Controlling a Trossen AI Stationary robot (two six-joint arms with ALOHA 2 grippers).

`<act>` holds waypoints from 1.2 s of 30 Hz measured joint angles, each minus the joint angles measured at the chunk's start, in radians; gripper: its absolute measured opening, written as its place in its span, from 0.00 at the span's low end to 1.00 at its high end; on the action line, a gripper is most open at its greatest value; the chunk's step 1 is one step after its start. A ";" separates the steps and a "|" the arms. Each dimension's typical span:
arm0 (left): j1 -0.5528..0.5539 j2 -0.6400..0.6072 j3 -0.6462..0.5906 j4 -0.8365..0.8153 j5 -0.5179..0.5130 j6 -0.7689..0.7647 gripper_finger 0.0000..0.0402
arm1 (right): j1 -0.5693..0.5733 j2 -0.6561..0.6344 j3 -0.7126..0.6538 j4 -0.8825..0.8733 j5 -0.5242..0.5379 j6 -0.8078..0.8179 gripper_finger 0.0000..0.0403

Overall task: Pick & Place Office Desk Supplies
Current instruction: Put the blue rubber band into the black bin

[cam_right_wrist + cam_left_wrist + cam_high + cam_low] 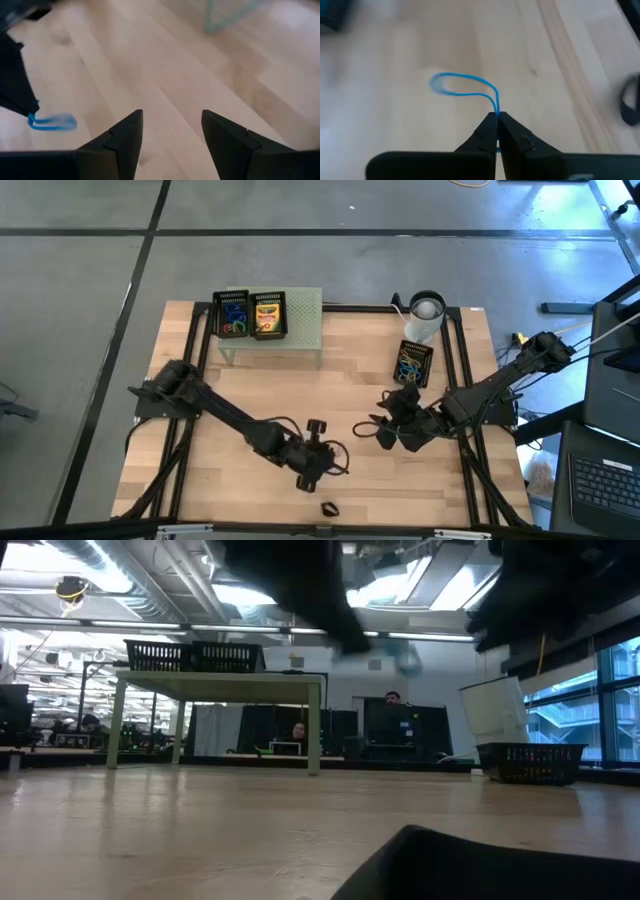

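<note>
A thin blue loop (465, 85) sticks out past the fingertips of my left gripper (496, 116), which is shut on it. That gripper hangs over the near middle of the table (318, 472). The right wrist view shows the same loop (50, 121) beside the left gripper's dark finger. My right gripper (172, 131) stands open and holds nothing, a little to the right of the left one (385, 432). A small black clip (328, 507) lies on the wood near the front edge. A crayon box (268, 316) and coloured loops (234, 320) lie in baskets on the stand. My left gripper pinches one end of the blue loop (495, 109) between its two fingertips, where both strands run together. The fingers slant downward, coming from the table's left. The loop stands out ahead of them in a flat oval and looks lifted clear of the wood.
A pale green perforated stand (300, 335) at the far middle carries two black baskets. A white cup (425, 315) stands at the far right, with a black basket of small items (413, 363) in front of it. Bare wood lies between the stand and the grippers.
</note>
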State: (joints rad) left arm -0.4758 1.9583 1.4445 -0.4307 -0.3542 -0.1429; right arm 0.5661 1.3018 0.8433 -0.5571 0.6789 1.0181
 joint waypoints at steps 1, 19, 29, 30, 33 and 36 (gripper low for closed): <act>-0.004 -0.023 0.000 0.000 -0.037 0.000 0.01 | 0.010 0.000 0.000 0.029 0.021 -0.025 0.50; -0.154 -0.259 0.001 0.425 -0.675 0.341 0.01 | 0.085 0.133 0.000 0.794 0.155 -0.580 0.50; -0.151 -0.246 0.001 0.511 -0.535 0.386 0.01 | 0.081 0.158 0.000 1.149 -0.064 -0.798 0.51; -0.147 -0.240 0.001 0.509 -0.514 0.379 0.01 | 0.079 0.158 0.000 1.176 -0.084 -0.819 0.51; -0.136 -0.221 0.001 0.521 -0.499 0.374 0.01 | 0.078 0.158 0.000 1.229 -0.128 -0.851 0.51; -0.125 -0.204 0.001 0.525 -0.496 0.374 0.01 | 0.076 0.158 0.000 1.247 -0.150 -0.880 0.51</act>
State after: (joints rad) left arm -0.6007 1.7545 1.4456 0.0947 -0.8507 0.2310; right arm 0.6424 1.4593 0.8433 0.6902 0.5285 0.1384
